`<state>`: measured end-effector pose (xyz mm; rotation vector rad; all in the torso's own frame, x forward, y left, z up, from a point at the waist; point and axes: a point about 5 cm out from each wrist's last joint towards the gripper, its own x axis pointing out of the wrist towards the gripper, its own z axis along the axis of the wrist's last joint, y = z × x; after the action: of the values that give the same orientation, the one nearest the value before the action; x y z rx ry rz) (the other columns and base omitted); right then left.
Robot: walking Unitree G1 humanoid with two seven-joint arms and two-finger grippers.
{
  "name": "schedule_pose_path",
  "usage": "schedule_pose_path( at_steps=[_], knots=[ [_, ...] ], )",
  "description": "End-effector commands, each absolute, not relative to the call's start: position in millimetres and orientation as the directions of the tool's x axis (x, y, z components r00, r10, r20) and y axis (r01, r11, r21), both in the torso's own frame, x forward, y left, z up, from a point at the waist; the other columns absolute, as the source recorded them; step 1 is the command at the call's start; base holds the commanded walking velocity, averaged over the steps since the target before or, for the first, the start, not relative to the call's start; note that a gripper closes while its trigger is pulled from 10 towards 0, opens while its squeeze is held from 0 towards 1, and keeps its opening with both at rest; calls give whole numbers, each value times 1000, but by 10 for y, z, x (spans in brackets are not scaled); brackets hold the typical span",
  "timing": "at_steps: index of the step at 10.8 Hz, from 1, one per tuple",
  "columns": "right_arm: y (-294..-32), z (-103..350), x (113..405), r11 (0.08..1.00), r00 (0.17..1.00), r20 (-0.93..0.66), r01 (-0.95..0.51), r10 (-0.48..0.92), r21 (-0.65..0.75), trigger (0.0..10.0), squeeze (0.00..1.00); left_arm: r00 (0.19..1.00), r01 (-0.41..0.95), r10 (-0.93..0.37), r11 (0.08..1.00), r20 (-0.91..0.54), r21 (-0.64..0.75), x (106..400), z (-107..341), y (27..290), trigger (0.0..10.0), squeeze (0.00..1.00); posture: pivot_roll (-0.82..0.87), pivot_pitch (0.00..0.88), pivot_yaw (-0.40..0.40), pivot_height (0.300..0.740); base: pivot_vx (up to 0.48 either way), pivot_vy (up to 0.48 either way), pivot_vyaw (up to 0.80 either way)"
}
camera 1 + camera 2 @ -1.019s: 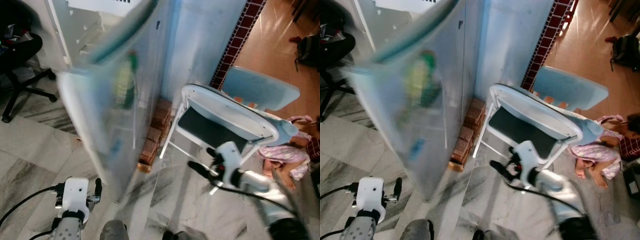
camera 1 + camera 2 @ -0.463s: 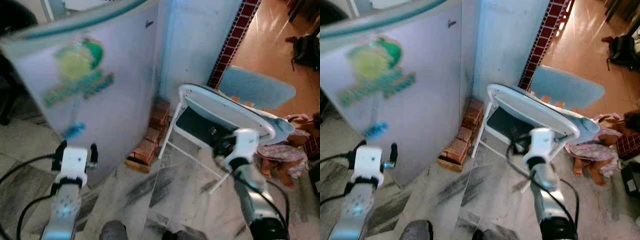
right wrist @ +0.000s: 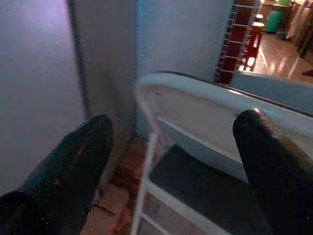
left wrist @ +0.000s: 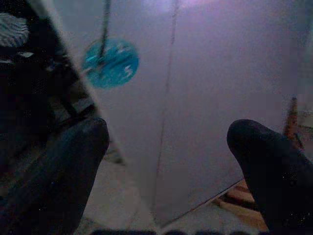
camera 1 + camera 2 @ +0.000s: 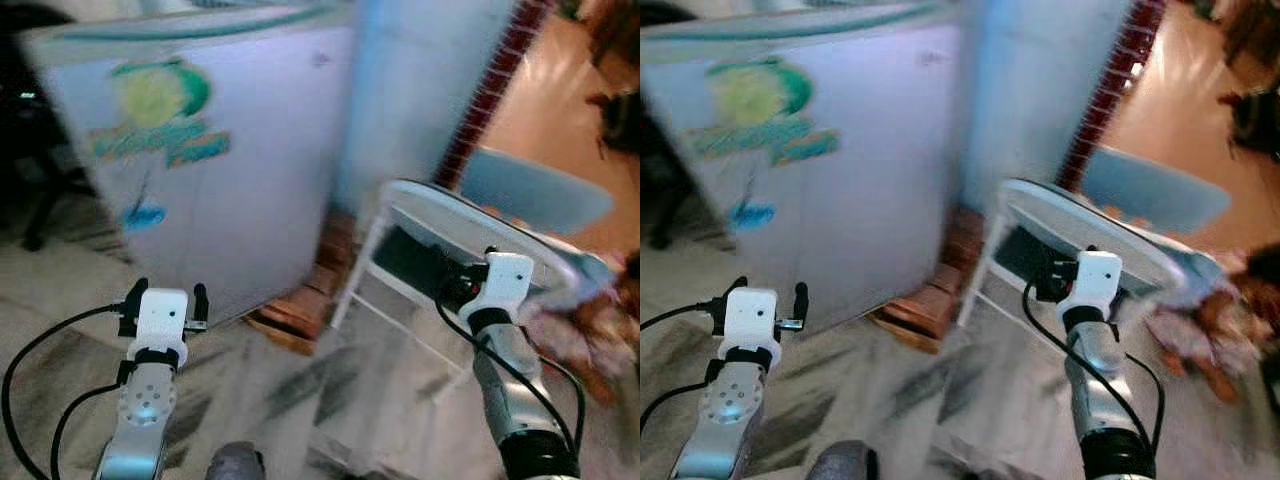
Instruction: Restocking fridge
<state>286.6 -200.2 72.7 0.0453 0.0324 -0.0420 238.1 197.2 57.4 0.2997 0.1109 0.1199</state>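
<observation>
Fridge point(image 5: 230, 170) door's still partly open now, but whatever's inside is hidden; a second ago it was swinging closed. Left gripper point(image 5: 165, 300) is raised near the door's lower corner, fingers spread, holding nothing. Right gripper point(image 5: 462, 288) is up facing the white folding chair point(image 5: 470, 225), fingers apart, empty too.

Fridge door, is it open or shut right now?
Still partly open. The fridge door stands out at an angle from the cabinet front, hiding the inside. Both grippers, left and right, hang apart from it.
</observation>
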Motion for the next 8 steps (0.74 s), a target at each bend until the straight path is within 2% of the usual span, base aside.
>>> schedule_pose_path(
  at_steps=[1, 4, 8],
  knots=[
    [-2039, 726, 2878, 997, 997, -35, 64, -62, 49, 10000, 0, 988, -104, 133, 948, -80, 301, 2395, 613, 1963, 10000, 0, 152, 39, -65, 740, 0, 371, 0],
    [-2058, 717, 2866, 997, 997, -39, 68, -66, 45, 10000, 0, 989, -96, 124, 951, -77, 295, 2419, 639, 1928, 10000, 0, 148, 40, -63, 740, 0, 372, 0],
    [-2074, 686, 2831, 997, 996, -52, 73, -71, 39, 10000, 0, 990, -89, 118, 953, -83, 289, 2431, 642, 1914, 10000, 0, 140, 50, -61, 740, 0, 480, 0]
  ],
)
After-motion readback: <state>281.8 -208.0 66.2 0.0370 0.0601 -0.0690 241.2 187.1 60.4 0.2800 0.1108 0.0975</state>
